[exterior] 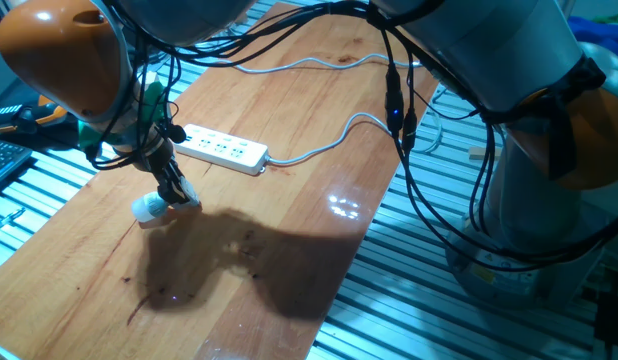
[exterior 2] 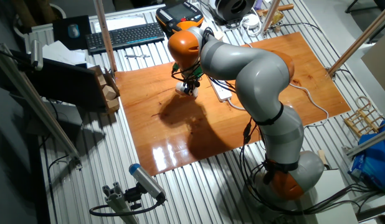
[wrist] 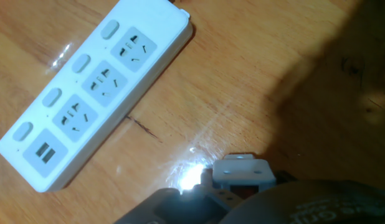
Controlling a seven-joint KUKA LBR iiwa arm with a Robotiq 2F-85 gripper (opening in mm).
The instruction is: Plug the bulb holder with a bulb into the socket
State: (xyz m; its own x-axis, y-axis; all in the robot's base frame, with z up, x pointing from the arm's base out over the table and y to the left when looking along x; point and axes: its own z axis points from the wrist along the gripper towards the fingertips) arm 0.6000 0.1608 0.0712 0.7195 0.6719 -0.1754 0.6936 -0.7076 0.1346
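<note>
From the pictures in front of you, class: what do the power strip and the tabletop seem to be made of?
The power strip looks like smooth white moulded plastic: even colour, rounded corners. The tabletop looks like varnished wood: visible grain and plank lines, with bright glossy reflections, though it could be a veneer.

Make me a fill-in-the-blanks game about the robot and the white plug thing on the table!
1. The power strip lies on a ____ table.
2. The gripper is closed on the bulb ____.
3. The power strip's colour is ____.
4. The hand view shows ____ five-hole outlets on the strip.

Missing words: wooden; holder; white; three
</note>
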